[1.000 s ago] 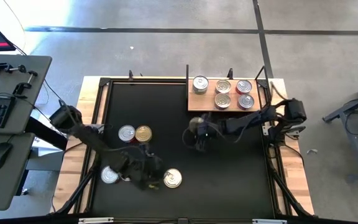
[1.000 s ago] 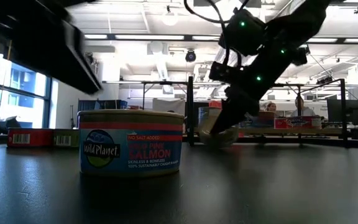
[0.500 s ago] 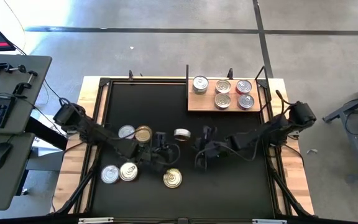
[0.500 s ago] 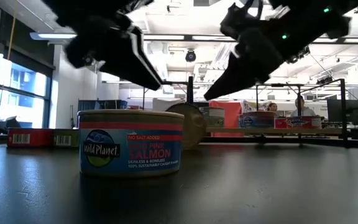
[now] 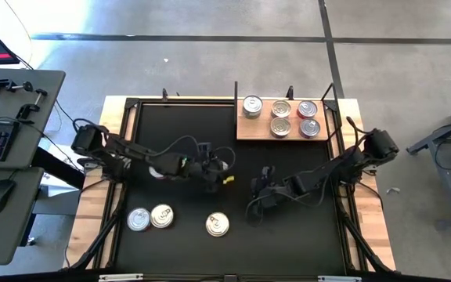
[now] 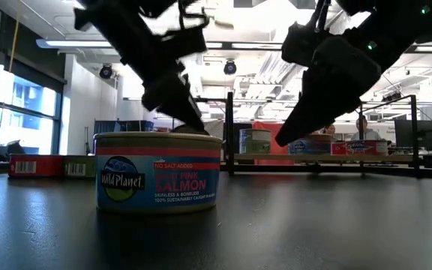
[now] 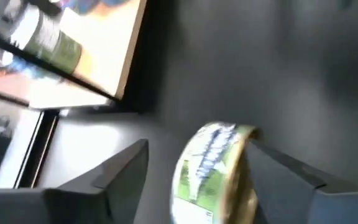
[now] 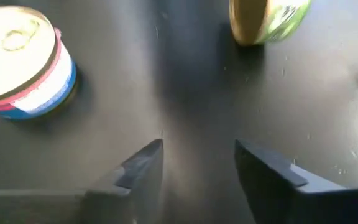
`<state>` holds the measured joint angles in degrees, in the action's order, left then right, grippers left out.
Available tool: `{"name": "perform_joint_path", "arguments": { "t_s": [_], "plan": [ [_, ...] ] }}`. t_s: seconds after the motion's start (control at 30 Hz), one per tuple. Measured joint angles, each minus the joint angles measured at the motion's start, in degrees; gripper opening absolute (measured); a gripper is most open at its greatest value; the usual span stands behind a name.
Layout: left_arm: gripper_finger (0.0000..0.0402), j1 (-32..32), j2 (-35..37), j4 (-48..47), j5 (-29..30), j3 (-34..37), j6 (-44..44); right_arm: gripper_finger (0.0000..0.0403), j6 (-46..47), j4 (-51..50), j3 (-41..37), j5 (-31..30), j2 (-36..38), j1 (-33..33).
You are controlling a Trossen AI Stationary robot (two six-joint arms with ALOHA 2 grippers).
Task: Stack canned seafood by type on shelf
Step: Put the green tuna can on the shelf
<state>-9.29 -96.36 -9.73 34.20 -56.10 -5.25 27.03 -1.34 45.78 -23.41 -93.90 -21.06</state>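
Both arms over the black mat, tins split between mat and shelf

The wooden shelf (image 5: pixel 286 133) at the mat's (image 5: pixel 288 243) far right corner carries five round tins (image 5: pixel 280 109). Three more tins (image 5: pixel 151 217) lie near the mat's front edge. The left gripper (image 5: pixel 218 168) reaches to mid-mat beside a yellow-green object (image 5: pixel 229 178); the right gripper (image 5: pixel 258 200) hangs just right of centre.
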Motion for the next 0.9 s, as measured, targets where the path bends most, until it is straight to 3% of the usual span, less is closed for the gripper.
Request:
{"name": "perform_joint_path", "arguments": {
  "t_s": [0.23,0.47,0.7,0.9],
  "plan": [
    [0.0286,7.45,0.00,-6.78,-13.33,0.00,-3.23,0.0217,-0.97,0.98,0.00,2.59,-2.09,0.00],
    [0.0252,10.89,0.00,-6.91,-27.90,0.02,-6.44,0.0218,-12.03,11.66,0.00,1.69,-7.15,-0.38],
    [0.0124,9.30,0.02,-6.68,-32.26,0.02,-9.37,0.0218,-9.21,22.09,-0.03,-7.01,-12.40,-0.33],
    [0.0117,9.45,1.67,-0.68,-32.10,0.04,-7.05,0.0218,-8.30,21.52,-0.02,-14.55,-11.15,-3.33]
  ]
}}
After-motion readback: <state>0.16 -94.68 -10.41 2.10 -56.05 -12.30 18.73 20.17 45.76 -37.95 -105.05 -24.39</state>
